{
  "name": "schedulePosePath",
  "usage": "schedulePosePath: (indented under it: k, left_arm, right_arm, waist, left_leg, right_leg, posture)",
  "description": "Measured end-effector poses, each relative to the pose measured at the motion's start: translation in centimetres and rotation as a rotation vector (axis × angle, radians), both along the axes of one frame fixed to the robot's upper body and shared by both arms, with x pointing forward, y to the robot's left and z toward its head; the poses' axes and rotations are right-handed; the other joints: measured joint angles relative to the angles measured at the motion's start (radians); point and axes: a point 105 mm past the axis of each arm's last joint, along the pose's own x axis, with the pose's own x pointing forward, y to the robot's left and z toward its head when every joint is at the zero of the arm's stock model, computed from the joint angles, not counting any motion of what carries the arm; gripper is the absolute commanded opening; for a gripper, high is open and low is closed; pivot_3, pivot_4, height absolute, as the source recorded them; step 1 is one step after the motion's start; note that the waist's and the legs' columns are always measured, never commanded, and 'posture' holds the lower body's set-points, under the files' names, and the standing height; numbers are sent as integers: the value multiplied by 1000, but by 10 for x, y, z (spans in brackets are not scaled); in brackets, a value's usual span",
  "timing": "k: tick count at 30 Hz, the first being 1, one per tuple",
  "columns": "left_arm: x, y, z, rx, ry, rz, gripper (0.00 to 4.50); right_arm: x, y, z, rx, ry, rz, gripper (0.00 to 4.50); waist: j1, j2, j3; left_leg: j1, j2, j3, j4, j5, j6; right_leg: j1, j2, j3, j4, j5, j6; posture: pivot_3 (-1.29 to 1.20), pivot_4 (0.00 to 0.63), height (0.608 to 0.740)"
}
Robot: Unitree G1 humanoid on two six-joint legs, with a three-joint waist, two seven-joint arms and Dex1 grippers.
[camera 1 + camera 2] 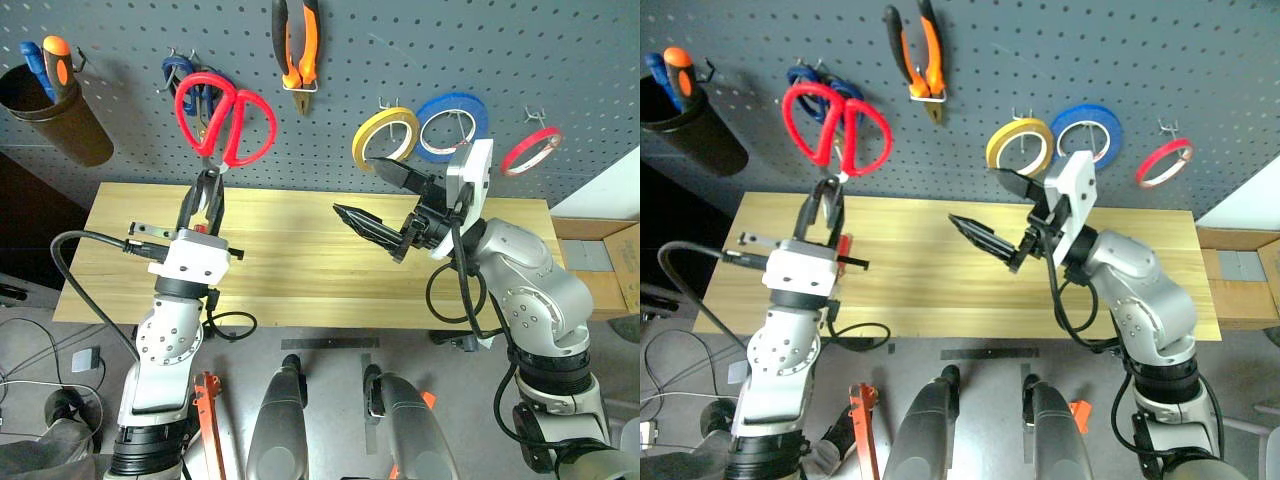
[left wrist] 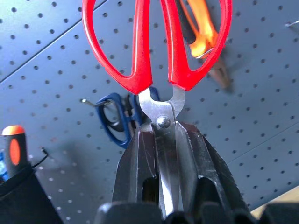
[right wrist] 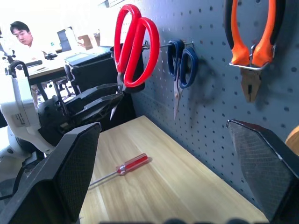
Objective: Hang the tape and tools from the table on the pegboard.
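Note:
My left gripper (image 1: 207, 186) is shut on the blades of the red-handled scissors (image 1: 225, 118). It holds them handles up, in front of the dark grey pegboard (image 1: 500, 50). My right gripper (image 1: 351, 186) stands open in the air over the wooden table (image 1: 300, 280), with nothing between its fingers. The orange-and-black pliers (image 1: 299, 45) hang high on the board. At the right, the thin red tape (image 1: 531, 150) hangs on a hook. The red-handled screwdriver (image 3: 133, 164) lies on the table near my left arm.
Blue-handled scissors (image 1: 180, 75) hang just behind the red ones. A yellow roll (image 1: 385, 138) and a blue roll (image 1: 452, 125) hang beside the red tape. A dark holder (image 1: 55, 115) at the board's left holds tool handles. A cardboard box (image 1: 605, 260) stands right of the table.

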Motion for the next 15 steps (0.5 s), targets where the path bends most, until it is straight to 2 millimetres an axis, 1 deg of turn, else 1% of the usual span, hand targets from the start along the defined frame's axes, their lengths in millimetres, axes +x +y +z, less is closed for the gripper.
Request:
schedulePosePath:
  k: [2,4,8,10,11,15]
  left_arm:
    - [-1,2,11,11,-50,9,234]
    - [0,3,15,6,-75,17,234]
    - [8,8,11,-16,-65,46,234]
    - [13,10,6,-36,-52,61,234]
    - [15,12,4,-48,-45,67,234]
    - [27,12,-9,-108,13,75,234]
  right_arm:
    - [1,1,4,2,-16,11,4500]
    - [1,2,7,4,-30,19,4500]
    - [2,0,8,-5,-42,26,4500]
    - [4,0,8,-8,-41,26,4500]
    - [5,-1,9,-8,-44,23,4500]
    - [9,1,19,-8,-84,16,4500]
  waist:
    - [3,0,0]
    - [7,1,-2]
    - [14,1,-3]
    - [15,0,-11]
    - [15,0,-15]
    - [14,-1,-32]
  left_leg:
    - [0,0,0,0,0,0]
    - [0,0,1,0,0,0]
    - [0,-4,1,1,0,0]
    - [0,-6,1,1,0,0]
    - [0,-6,1,1,0,0]
    - [0,-7,1,2,0,0]
  right_leg:
    - [0,0,0,0,0,0]
    - [0,0,0,0,0,0]
    - [0,1,-1,0,1,1]
    - [0,1,-1,0,1,1]
    - [0,0,-1,0,1,1]
    - [1,0,-1,0,2,2]
  posture:
    - [177,349,740]
    - [173,333,740]
    - [151,295,740]
    - [146,291,740]
    - [137,278,740]
    - [130,264,740]
